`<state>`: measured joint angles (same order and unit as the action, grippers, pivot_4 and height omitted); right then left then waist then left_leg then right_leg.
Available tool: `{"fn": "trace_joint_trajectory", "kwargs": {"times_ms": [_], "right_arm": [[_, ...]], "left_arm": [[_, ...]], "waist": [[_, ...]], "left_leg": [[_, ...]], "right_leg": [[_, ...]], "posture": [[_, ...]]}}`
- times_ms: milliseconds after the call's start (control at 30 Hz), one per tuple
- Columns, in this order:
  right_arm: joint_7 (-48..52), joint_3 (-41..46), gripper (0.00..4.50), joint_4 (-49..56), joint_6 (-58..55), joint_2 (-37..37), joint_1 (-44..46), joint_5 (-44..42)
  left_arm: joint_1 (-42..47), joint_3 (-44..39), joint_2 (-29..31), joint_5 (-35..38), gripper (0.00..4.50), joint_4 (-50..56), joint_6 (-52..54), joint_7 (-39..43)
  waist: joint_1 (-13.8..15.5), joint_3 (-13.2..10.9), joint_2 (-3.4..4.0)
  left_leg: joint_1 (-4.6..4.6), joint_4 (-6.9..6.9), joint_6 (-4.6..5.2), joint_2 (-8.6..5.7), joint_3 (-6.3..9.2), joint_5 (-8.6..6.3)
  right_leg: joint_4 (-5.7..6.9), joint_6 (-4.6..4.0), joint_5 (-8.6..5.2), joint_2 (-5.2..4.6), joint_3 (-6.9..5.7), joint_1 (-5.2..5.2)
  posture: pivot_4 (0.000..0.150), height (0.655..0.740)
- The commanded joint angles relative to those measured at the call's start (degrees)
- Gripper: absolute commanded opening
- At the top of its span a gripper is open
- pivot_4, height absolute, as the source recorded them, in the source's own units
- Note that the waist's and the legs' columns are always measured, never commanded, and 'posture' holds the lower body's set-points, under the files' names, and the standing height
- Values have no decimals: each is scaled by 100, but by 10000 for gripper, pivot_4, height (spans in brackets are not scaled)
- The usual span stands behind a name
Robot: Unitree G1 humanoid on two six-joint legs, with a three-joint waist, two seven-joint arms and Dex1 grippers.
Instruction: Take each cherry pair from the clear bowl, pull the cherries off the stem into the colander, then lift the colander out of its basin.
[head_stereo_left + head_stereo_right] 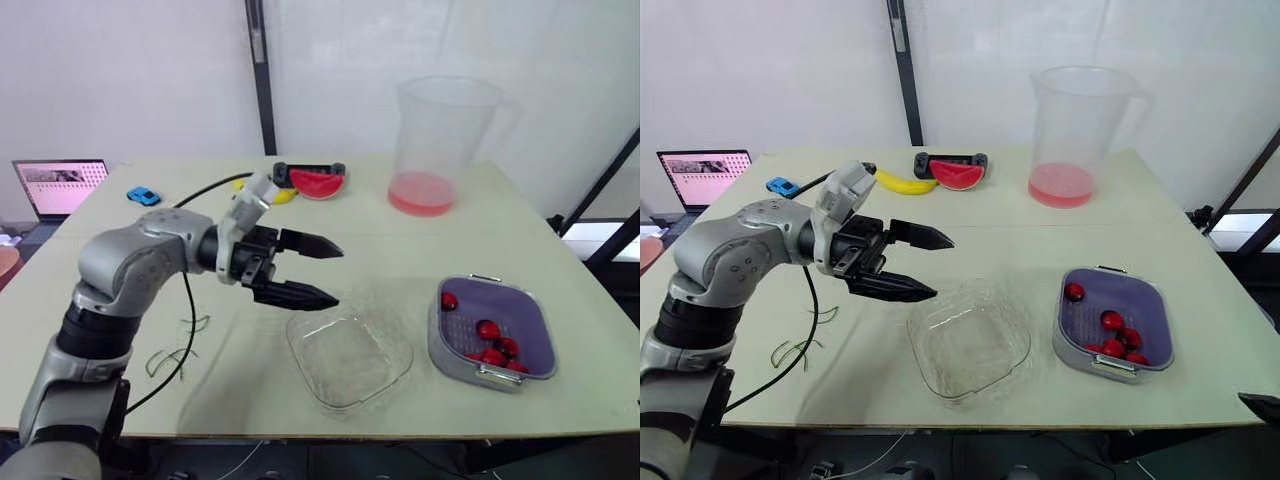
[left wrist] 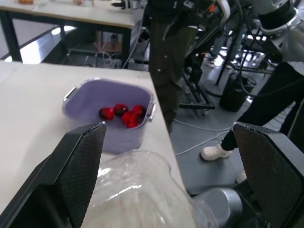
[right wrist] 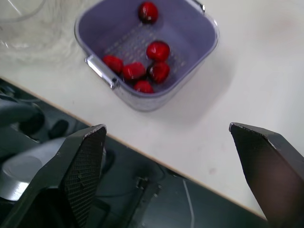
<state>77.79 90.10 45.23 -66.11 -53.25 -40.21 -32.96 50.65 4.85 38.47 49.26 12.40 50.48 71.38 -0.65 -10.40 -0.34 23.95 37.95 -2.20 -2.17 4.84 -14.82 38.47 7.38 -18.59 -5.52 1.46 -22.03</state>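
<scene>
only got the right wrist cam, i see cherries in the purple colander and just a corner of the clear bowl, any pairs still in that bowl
Observer: None. The head view shows the clear bowl empty.
Operator: ok and where's my other arm
Observer: The left gripper is open and hangs above the table, just to the robot's left of the bowl.
Operator: anything lying loose out there
Observer: Thin green strands, likely the pulled stems, lie on the table near the robot's left arm, outside the bowl.
</scene>
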Motion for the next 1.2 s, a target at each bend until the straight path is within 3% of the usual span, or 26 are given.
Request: {"fn": "trace_joint_trajectory", "kwargs": {"times_ms": [33, 67, 200, 300, 500, 900, 1033, 1133, 1200], "right_arm": [[-221, 328, 45000, 487, -498, 35, 15, -391], [-322, 308, 45000, 568, -679, -34, 101, -503], [-1535, -1066, 45000, 677, -1661, -858, 2144, -1484], [-2057, -2072, 45000, 956, -1656, -1145, 2664, -1623], [-2461, -3929, 45000, 1051, -665, -1979, 2362, -793], [-2266, -5586, 45000, 175, 716, -2495, 2108, 488], [-2193, -6152, 31313, -155, 1153, -2707, 2348, 762], [-2056, -6575, 16864, -373, 1459, -2914, 2659, 878], [-1891, -6783, 16864, -539, 1613, -3073, 2925, 878]], "left_arm": [[-6, -294, 45, 337, 44645, 461, 233, -232], [-43, -309, 70, 396, 44645, 562, 291, -261], [-237, -416, 141, 346, 44645, 803, 228, -456], [-377, -312, 247, 209, 44645, 908, 153, -452], [-311, 46, -158, -301, 44645, 549, -196, -730], [-690, -105, -152, -452, 44645, 828, -253, -1073], [-823, -179, -76, -417, 45000, 912, -279, -1121], [-902, -213, -133, -438, 45000, 909, -333, -1229], [-960, -179, -146, -486, 45000, 909, -367, -1251]], "waist": [[0, 0, 0], [-1, -1, -2], [-37, -7, -13], [33, -7, -12], [133, -11, -20], [86, -14, -26], [94, -14, -25], [89, -14, -25], [87, -15, -24]], "left_leg": [[-6, -1, 0, 1, 1, 0], [-13, -4, 1, 2, 1, -1], [-79, -10, 9, 10, -1, -7], [-76, -15, 9, 11, 2, -7], [-43, -9, 11, -1, 6, -7], [-54, -8, 13, 2, 6, -9], [-54, -8, 13, 3, 6, -9], [-55, -7, 13, 4, 6, -9], [-55, -8, 13, 5, 7, -9]], "right_leg": [[-1, 0, 0, 0, -1, 6], [-4, 0, 0, 0, 0, 13], [-36, -1, 0, -3, 0, 90], [-37, -1, -1, -2, -8, 91], [-48, 2, -1, -12, -17, 70], [-41, 2, -1, -4, -10, 69], [-42, 2, -1, -6, -8, 70], [-42, 2, -1, -6, -8, 70], [-42, 2, -1, -6, -8, 69]], "posture": [[1500, 7400], [1500, 7400], [1500, 7400], [1500, 7400], [1500, 7400], [1500, 7400], [1500, 7400], [1500, 7400], [1500, 7400]]}}
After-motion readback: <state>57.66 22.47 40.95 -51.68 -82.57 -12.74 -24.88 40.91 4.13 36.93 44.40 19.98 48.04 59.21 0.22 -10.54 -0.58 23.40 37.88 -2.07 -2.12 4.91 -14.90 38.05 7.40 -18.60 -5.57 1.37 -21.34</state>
